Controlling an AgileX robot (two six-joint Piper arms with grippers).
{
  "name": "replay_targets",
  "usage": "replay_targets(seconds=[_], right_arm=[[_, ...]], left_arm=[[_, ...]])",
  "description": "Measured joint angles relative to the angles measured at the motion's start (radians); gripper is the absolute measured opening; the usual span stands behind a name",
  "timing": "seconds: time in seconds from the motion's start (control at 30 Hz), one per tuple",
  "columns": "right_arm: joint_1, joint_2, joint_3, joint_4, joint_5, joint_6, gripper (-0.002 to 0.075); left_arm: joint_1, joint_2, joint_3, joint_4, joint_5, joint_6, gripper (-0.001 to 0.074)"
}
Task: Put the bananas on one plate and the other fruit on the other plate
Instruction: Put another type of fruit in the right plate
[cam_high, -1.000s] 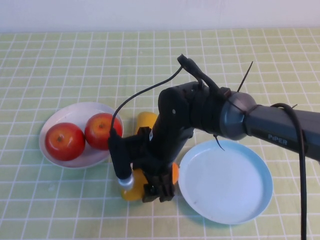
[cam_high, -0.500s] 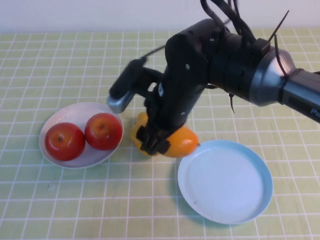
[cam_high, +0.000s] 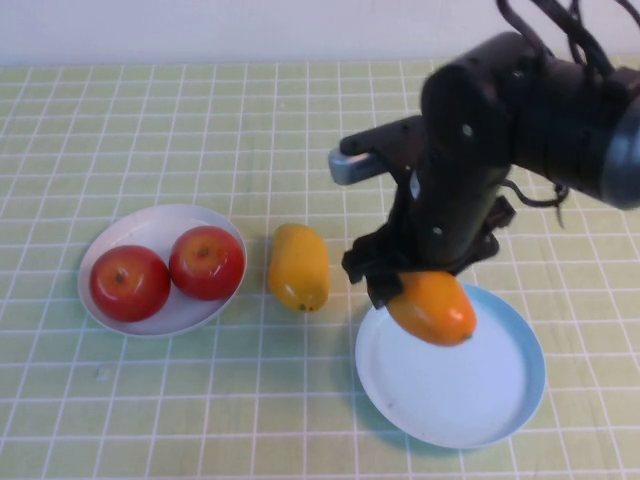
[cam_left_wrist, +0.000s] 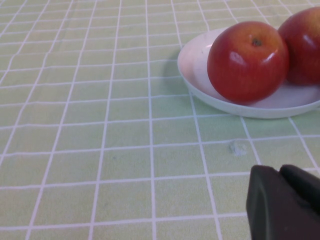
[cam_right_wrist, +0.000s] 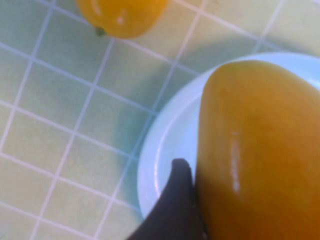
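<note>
My right gripper (cam_high: 425, 292) is spread wide around a yellow-orange banana (cam_high: 432, 307) and holds it above the near-left rim of the light blue plate (cam_high: 500, 400). In the right wrist view the banana (cam_right_wrist: 260, 150) fills the frame beside one dark finger (cam_right_wrist: 177, 200), over the blue plate (cam_right_wrist: 165, 150). The second banana (cam_high: 298, 266) lies on the cloth between the plates; it also shows in the right wrist view (cam_right_wrist: 120, 15). Two red apples (cam_high: 130, 282) (cam_high: 207, 262) sit on the white plate (cam_high: 150, 225). My left gripper (cam_left_wrist: 282, 200) is low over the cloth near the white plate (cam_left_wrist: 200, 75), fingers together and empty.
A green checked cloth (cam_high: 200, 120) covers the whole table. A pale wall runs along the far edge. The right arm's dark body (cam_high: 500, 120) and cables hang over the far right of the table.
My right gripper has lifted one banana off the cloth and carried it right, from beside the white plate to over the blue plate's left rim. The other banana now lies uncovered.
</note>
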Motion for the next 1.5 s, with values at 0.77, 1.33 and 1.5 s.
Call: replay_targets(seconds=[0.77, 1.33, 1.5], right_arm=[[-0.004, -0.043, 0.317, 0.075, -0.27, 0.086, 0.0571], [-0.008, -0.045, 0.291, 0.024, -0.237, 0.088, 0.0677], [0.002, -0.045, 0.161, 0.04, -0.216, 0.139, 0.0677]], left_arm=[[0.0, 0.0, 0.0, 0.0, 0.0, 0.0, 0.0004], [0.0, 0.0, 0.0, 0.0, 0.0, 0.0, 0.0004], [0.0, 0.0, 0.0, 0.0, 0.0, 0.0, 0.0004]])
